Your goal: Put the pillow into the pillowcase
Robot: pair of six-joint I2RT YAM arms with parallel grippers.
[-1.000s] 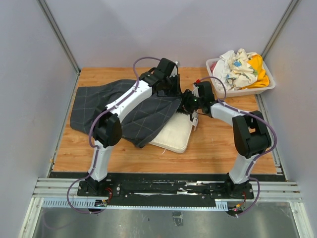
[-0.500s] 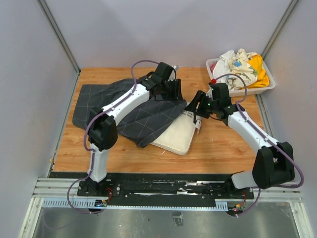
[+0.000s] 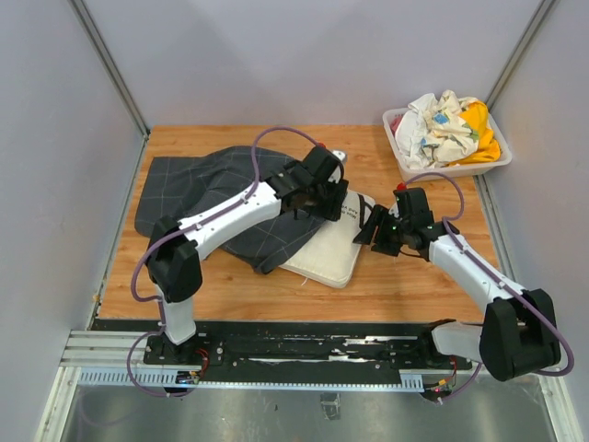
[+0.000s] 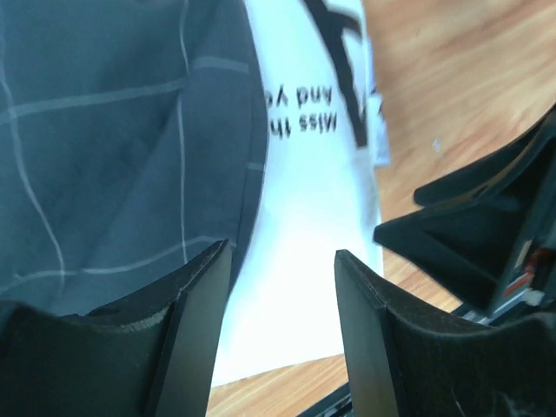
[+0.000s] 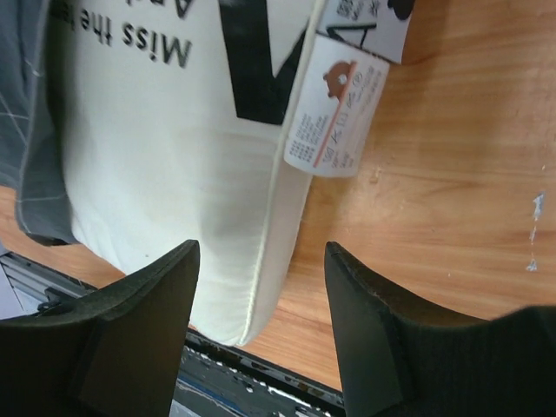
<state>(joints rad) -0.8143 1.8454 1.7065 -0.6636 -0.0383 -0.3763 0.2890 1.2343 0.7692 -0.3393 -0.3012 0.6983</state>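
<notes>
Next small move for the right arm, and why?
Probably lower the right hand and close on the exposed edge of the pillow: that hand is open with the edge lying between its fingers, and the pillowcase covers only part of the pillow.

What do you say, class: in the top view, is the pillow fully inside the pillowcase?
No, much of the pillow lies bare on the table, beyond the edge of the pillowcase.

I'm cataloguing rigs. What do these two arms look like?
Both the left arm and right arm have white links, black joints and looping purple cables. The left tool and right tool have broad black fingers.
</notes>
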